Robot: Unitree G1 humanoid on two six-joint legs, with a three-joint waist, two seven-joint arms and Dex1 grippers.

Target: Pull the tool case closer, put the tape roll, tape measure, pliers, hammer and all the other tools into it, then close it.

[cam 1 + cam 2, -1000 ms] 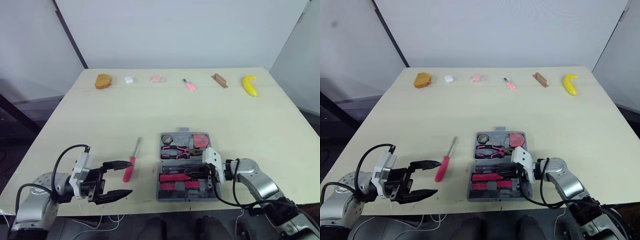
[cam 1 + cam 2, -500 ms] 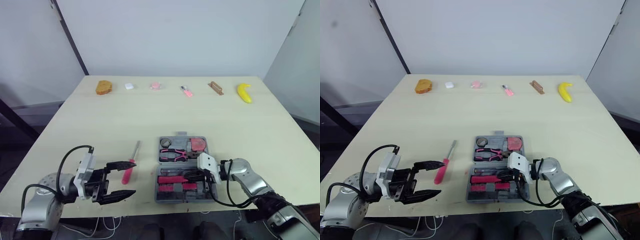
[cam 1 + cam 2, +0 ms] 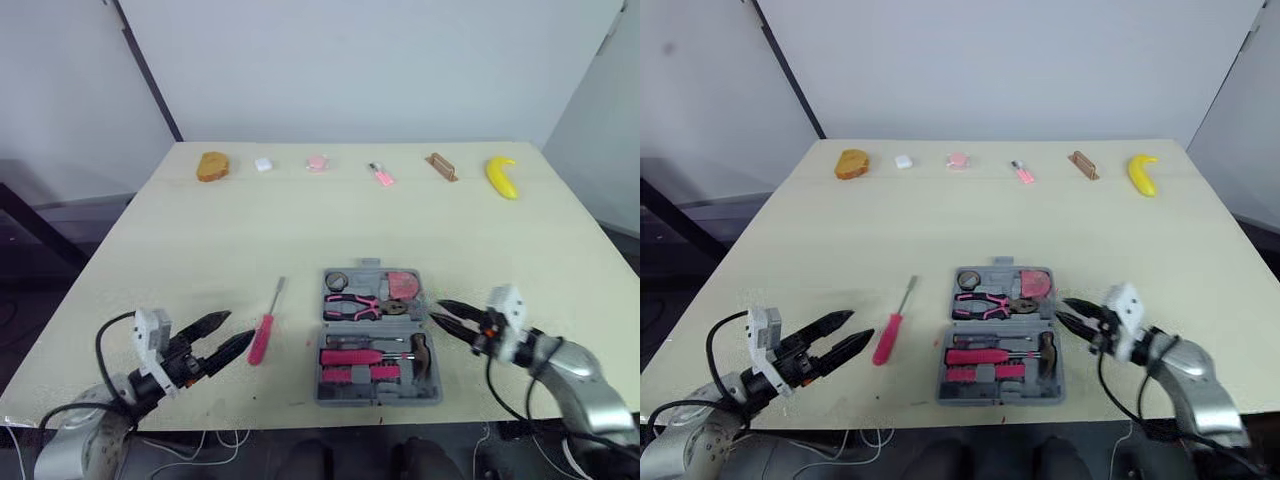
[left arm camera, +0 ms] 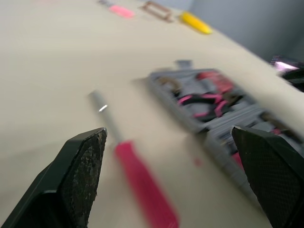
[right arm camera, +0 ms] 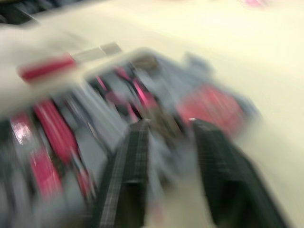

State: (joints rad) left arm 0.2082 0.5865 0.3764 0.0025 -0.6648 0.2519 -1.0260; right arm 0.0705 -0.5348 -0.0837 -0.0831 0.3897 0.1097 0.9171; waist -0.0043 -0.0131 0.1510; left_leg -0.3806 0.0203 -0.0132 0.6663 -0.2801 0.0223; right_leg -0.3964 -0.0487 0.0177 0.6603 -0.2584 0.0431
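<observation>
1. The left gripper (image 3: 238, 329) is released; the screwdriver (image 3: 262, 330) lies just ahead of it, probably the next grasp.
2. The right gripper (image 3: 441, 311) is released and empty, just beside the open tool case (image 3: 372, 392).

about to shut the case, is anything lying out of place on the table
Yes: the screwdriver lies loose on the table, outside and left of the open tool case, just ahead of the left gripper. The pliers and hammer are inside the case.
</observation>
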